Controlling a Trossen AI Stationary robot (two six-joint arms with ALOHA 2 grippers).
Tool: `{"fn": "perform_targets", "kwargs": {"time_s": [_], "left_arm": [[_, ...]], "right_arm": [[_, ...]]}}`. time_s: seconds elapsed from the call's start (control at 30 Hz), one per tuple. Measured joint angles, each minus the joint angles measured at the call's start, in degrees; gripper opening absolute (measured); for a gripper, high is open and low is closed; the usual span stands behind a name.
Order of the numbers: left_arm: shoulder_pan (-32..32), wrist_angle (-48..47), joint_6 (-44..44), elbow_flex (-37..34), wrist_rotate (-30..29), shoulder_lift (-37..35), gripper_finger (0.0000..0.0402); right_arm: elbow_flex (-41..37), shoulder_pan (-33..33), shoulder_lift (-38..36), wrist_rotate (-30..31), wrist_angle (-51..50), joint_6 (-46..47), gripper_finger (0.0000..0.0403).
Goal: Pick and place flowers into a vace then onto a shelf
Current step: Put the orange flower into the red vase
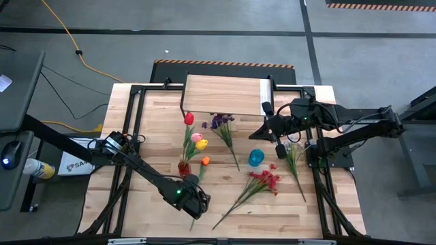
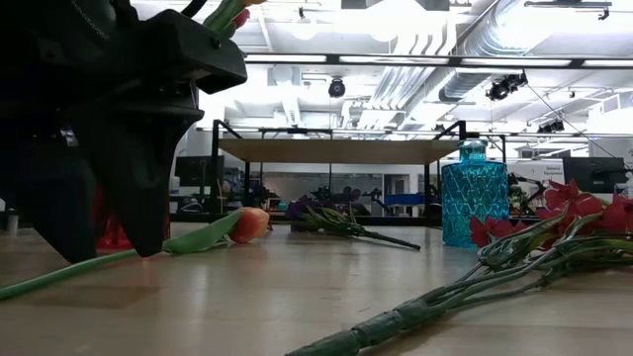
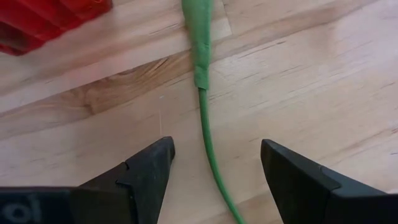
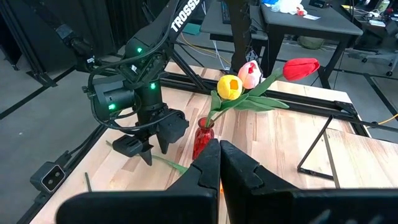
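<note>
Two tools are in view. Left tool is low over the surface at its near edge, fingers spread wide, with the thin green stem of the orange tulip lying flat between them, touching neither finger. That tulip's head lies beyond the tool, toward the shelf, beside the red vase. The red vase stands upright just past the left tool and holds three tulips: red, pink and yellow, their heads leaning away toward the shelf. The shelf sits at the far edge of the surface, well beyond the left tool.

Right tool hangs above the surface near the shelf's right end, fingers pressed together, pinching nothing. Just to its left stands a blue vase. A purple spray lies between the shelf and the blue vase. A white spray lies just right of the right tool. A red spray lies nearer the front edge, between the two tools, stem pointing toward the left tool.
</note>
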Motion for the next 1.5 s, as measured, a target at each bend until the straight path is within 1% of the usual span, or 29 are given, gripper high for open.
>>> {"fn": "perform_targets", "kwargs": {"time_s": [0.43, 0.53, 0.63, 0.77, 0.97, 1.0, 1.07, 1.2, 1.33, 1.43, 1.5], "left_arm": [[0.0, 0.25, 0.48, -0.04, -0.12, 0.02, 0.0281], [0.37, -0.04, 1.9, 0.01, 1.01, 0.72, 0.0266], [0.91, -0.67, 2.03, 0.02, 4.51, 1.77, 0.0233], [2.15, -1.4, 1.67, 0.07, 8.0, 2.49, 0.0167], [2.93, -3.33, 1.72, 0.86, 8.0, 2.42, 0.0037], [2.91, -3.75, 1.77, 1.23, 7.96, 2.44, 0.0023], [2.92, -3.89, 1.59, 1.36, 7.96, 2.49, 0.0021], [2.94, -4.14, 1.29, 1.4, 8.9, 2.49, 0.0043], [2.53, -4.67, 1.33, 1.85, 8.43, 2.56, 0.0019], [1.79, -9.2, 1.36, 5.25, 6.76, 2.92, 0.002], [1.48, -13.17, 1.62, 7.77, 6.8, 3.37, 0.002]], "right_arm": [[0.0, 0.0, 0.0, 0.0, 0.02, 0.02, 0.0], [0.0, 0.02, 0.0, 0.0, 0.02, 0.02, 0.0], [0.0, 0.02, 0.0, 0.0, 0.02, 0.18, 0.0], [0.0, 0.0, 0.0, 0.02, 0.02, 0.2, 0.0], [0.0, 0.0, 0.0, 0.38, 0.04, 0.21, 0.0], [0.0, 0.01, 0.0, 0.48, 0.02, 0.2, 0.0], [0.0, -0.01, 0.0, 0.54, 0.04, 0.15, 0.0], [0.0, 0.0, 0.0, 0.57, 0.04, 0.07, 0.0], [0.0, 0.01, 0.0, 0.67, 0.04, 0.04, 0.0], [0.0, 0.02, 0.0, 0.7, 0.05, 0.04, 0.0], [0.0, 0.02, 0.0, 0.72, 0.09, 0.11, 0.0]]}}
